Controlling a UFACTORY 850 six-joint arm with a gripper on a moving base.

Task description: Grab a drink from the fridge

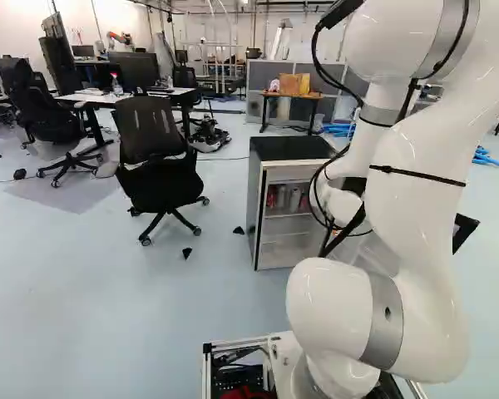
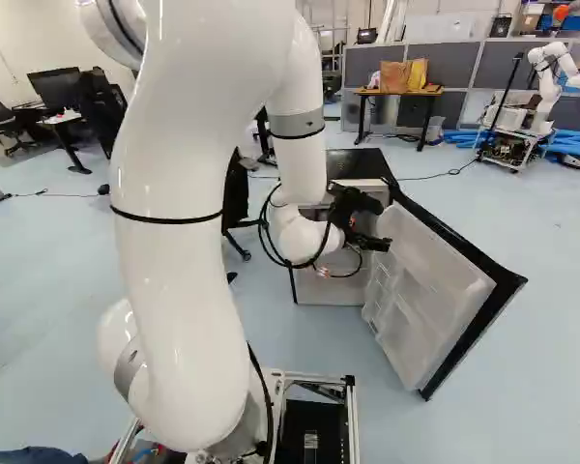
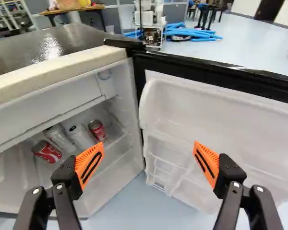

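With the fridge [image 1: 291, 148] open, the reach was judged the step in hand, and the spread fingers [image 3: 81, 166] needed to be steered left, to the cans [image 3: 47, 150] stored inside it.

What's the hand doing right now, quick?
Hand: open, orange pads wide apart, nothing between them; not holding any can.

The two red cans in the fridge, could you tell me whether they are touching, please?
Apart. The wrist view shows it: between the red can nearer the door and the other red can are two silver cans.

The door is the open fridge door.
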